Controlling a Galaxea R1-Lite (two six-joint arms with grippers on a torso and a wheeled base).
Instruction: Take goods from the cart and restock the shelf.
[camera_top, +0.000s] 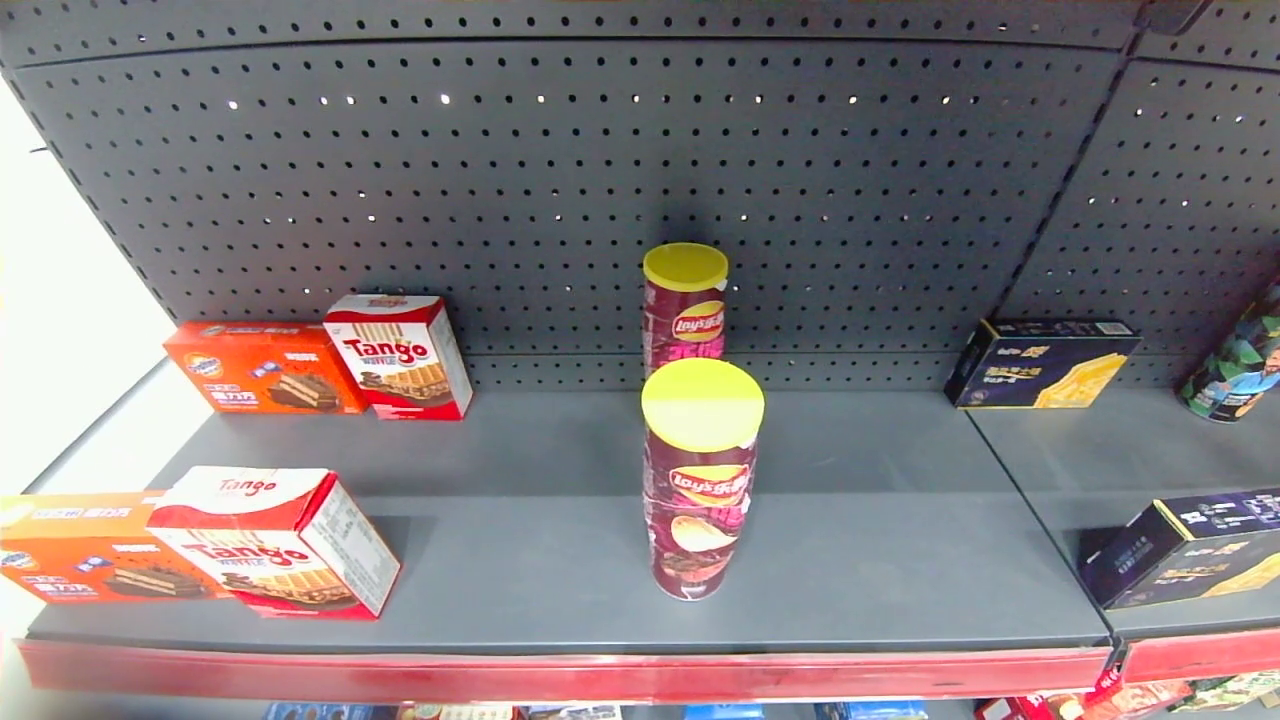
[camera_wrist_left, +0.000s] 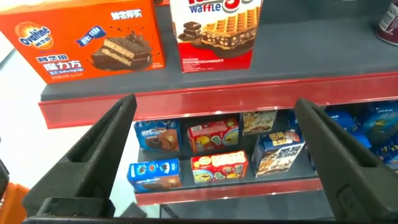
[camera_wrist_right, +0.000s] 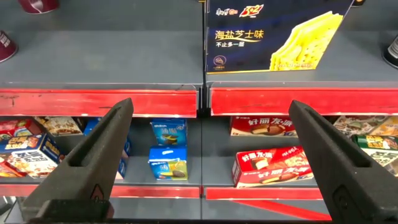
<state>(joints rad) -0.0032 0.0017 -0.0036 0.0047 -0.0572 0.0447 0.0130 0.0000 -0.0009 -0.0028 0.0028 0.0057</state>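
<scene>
Both arms are hanging in front of the shelving. The left gripper (camera_wrist_left: 214, 102) is gaping wide open with nothing between its fingers. It is sitting just off the shelf's red front edge and facing the front orange box (camera_wrist_left: 93, 40) and the front wafer box (camera_wrist_left: 217, 31), which are standing side by side at the front left.

The right gripper (camera_wrist_right: 211, 104) is spread open and empty as well. It is facing the red edge under the front cracker box (camera_wrist_right: 273, 34), a dark blue one on the neighbouring section to the right.

From the head view, the grey shelf (camera_top: 500, 560) is carrying two upright cans with yellow lids in its middle. The front chip can (camera_top: 700, 490) is standing straight ahead of the rear chip can (camera_top: 685, 310), which is standing close to the pegboard (camera_top: 500, 200).

At the back left, the rear orange box (camera_top: 262, 367) and the rear wafer box (camera_top: 405, 355) are sitting next to each other. On the right section, the rear cracker box (camera_top: 1040, 362) is resting by the back panel, with a green patterned can (camera_top: 1240, 365) near it at the far edge.

Beneath the grippers, the lower shelves are showing small biscuit boxes (camera_wrist_left: 214, 167) in rows.
</scene>
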